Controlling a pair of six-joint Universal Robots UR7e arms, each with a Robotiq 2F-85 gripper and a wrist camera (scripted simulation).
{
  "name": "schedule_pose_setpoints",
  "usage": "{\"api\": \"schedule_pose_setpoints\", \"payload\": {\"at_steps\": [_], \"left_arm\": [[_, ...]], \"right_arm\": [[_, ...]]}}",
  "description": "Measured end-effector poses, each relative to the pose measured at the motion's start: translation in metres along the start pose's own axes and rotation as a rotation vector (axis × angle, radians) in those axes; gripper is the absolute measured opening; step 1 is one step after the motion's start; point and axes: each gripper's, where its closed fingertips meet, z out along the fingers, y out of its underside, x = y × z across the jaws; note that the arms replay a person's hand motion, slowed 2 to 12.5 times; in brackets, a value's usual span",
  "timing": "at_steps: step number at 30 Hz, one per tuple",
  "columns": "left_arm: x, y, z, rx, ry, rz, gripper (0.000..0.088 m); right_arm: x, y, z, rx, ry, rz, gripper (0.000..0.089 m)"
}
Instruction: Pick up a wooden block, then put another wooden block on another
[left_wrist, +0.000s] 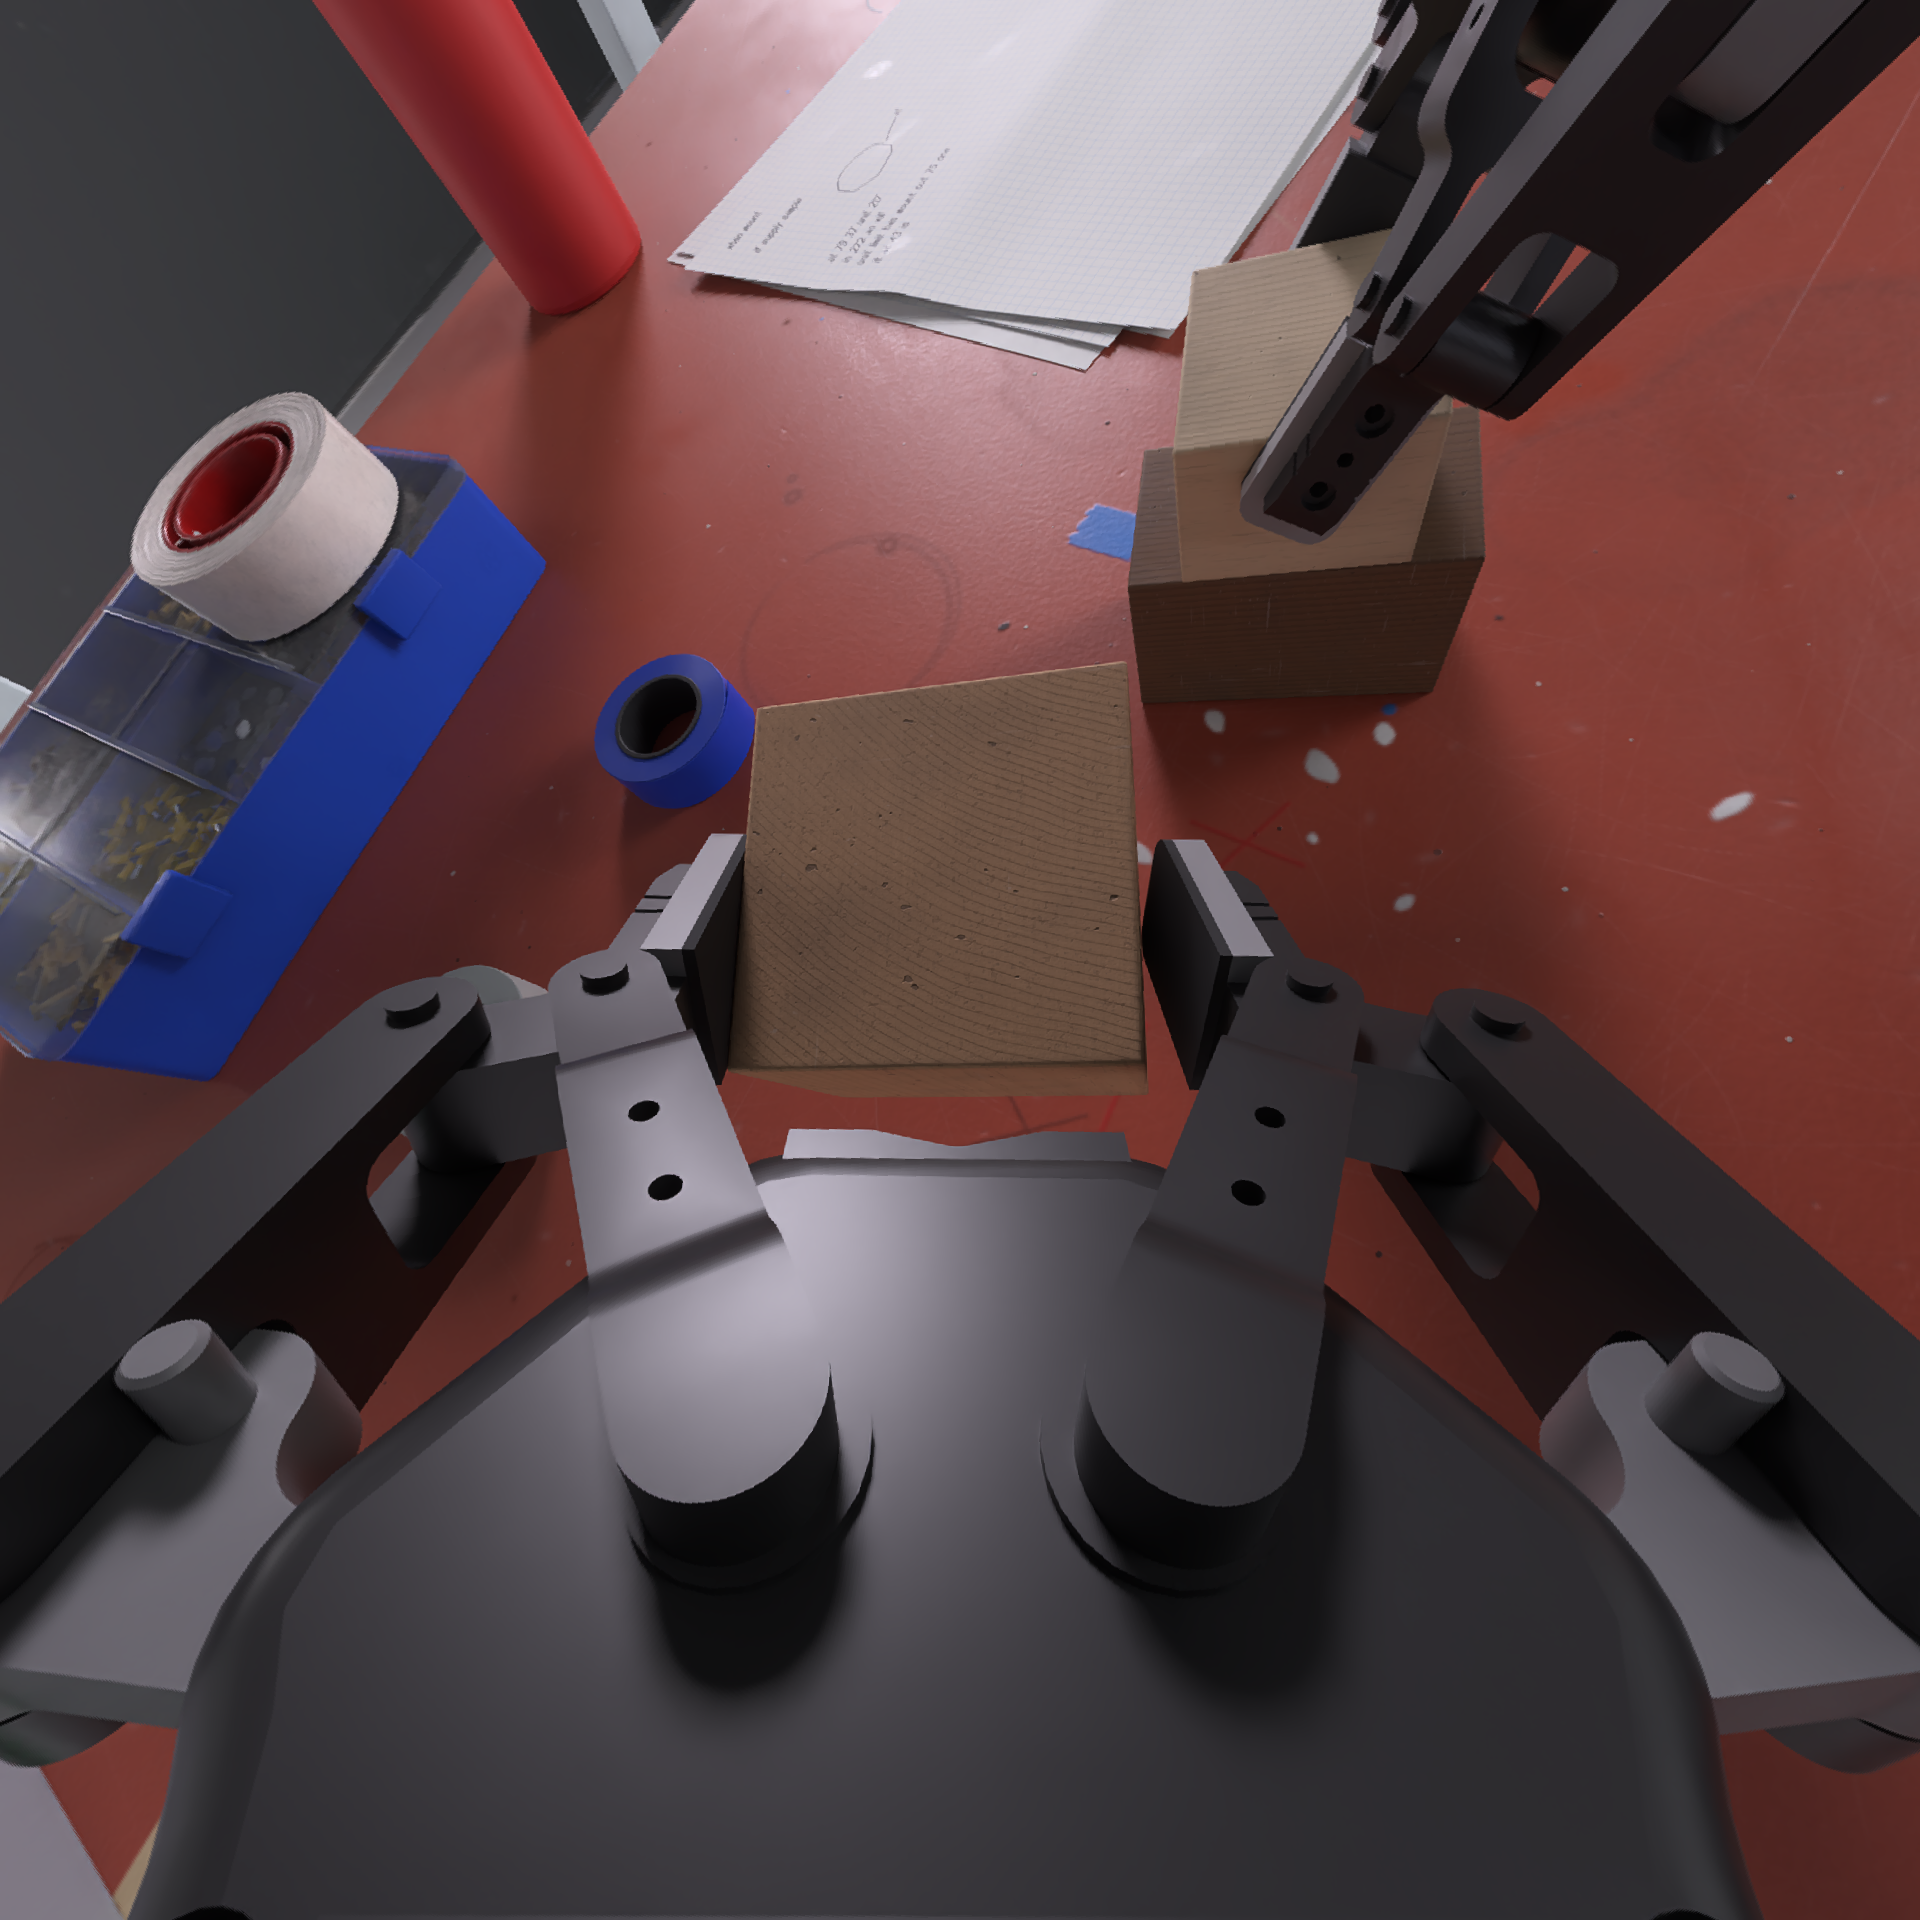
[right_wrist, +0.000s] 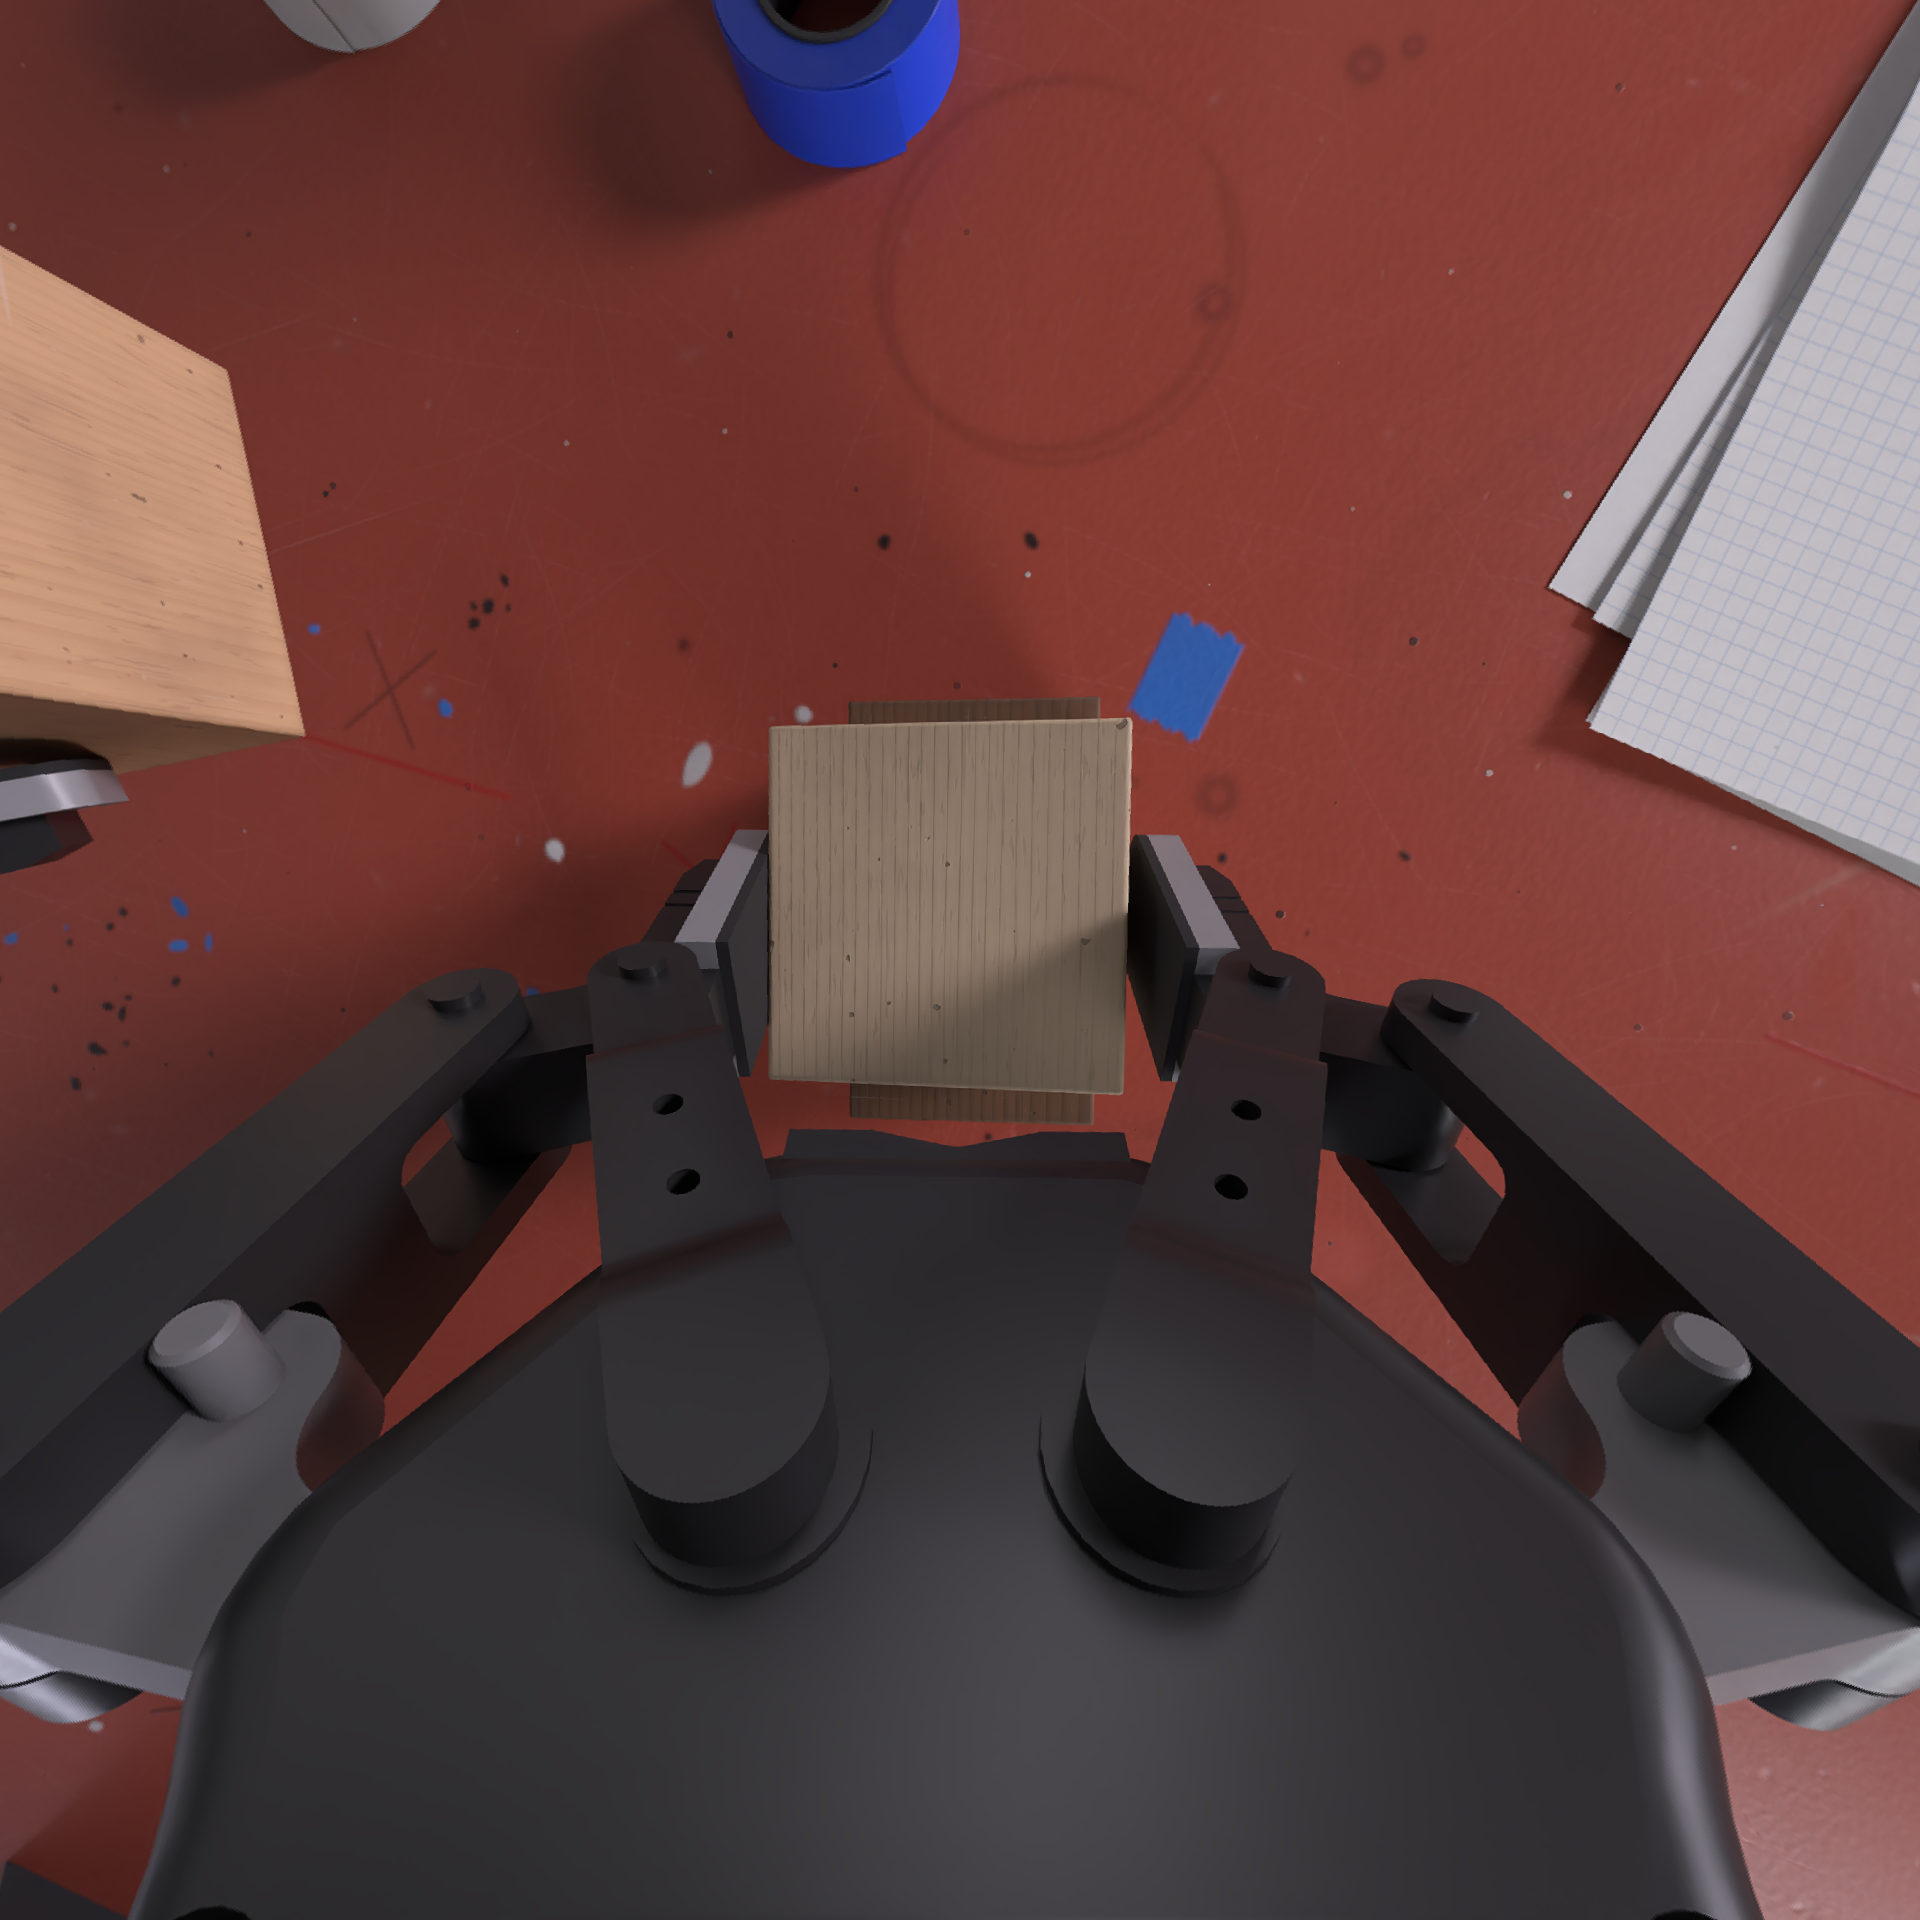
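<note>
My left gripper (left_wrist: 940, 883) is shut on a brown wooden block (left_wrist: 935, 883) and holds it above the red table (left_wrist: 831, 468). The same block shows large at the left of the right wrist view (right_wrist: 125, 520). My right gripper (right_wrist: 948, 883) is shut on a pale wooden block (right_wrist: 945, 904), with a pad against each side. The pale block rests on, or just above, a darker wooden block (right_wrist: 971, 1103) that peeps out at its near and far edges. In the left wrist view the pale block (left_wrist: 1247, 343) stands on the darker block (left_wrist: 1288, 634) at the upper right, with one of the right gripper's fingers (left_wrist: 1314, 468) in front of it.
A red cylinder (left_wrist: 520, 156) and paper sheets (left_wrist: 1018, 156) lie at the far side. A blue parts box (left_wrist: 260, 779) with a white tape roll (left_wrist: 260, 509) on it sits at the left table edge. A blue tape roll (left_wrist: 670, 727) lies beside my held block.
</note>
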Motion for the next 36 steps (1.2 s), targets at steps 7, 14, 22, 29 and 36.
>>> {"api": "schedule_pose_setpoints", "payload": {"at_steps": [7, 14, 22, 29, 36], "left_arm": [[0.001, 0.000, 0.001, -0.004, 0.004, 0.003, 0.0642], [0.001, 0.000, 0.001, -0.001, 0.006, -0.002, 0.0642], [0.002, -0.004, 0.000, 0.015, 0.010, -0.013, 0.0642], [0.007, -0.023, -0.003, 0.077, 0.037, -0.090, 0.0642], [0.022, -0.054, 0.000, 0.158, 0.075, -0.229, 0.0642]], "right_arm": [[-0.001, 0.000, 0.000, -0.002, -0.006, -0.001, 0.0569], [-0.001, 0.002, 0.001, -0.016, -0.005, -0.014, 0.0661], [-0.003, -0.004, -0.008, 0.018, -0.015, -0.043, 0.0854], [0.001, -0.014, -0.038, 0.095, -0.053, -0.052, 0.0854], [0.024, -0.022, -0.081, 0.205, -0.102, 0.002, 0.0854]]}}
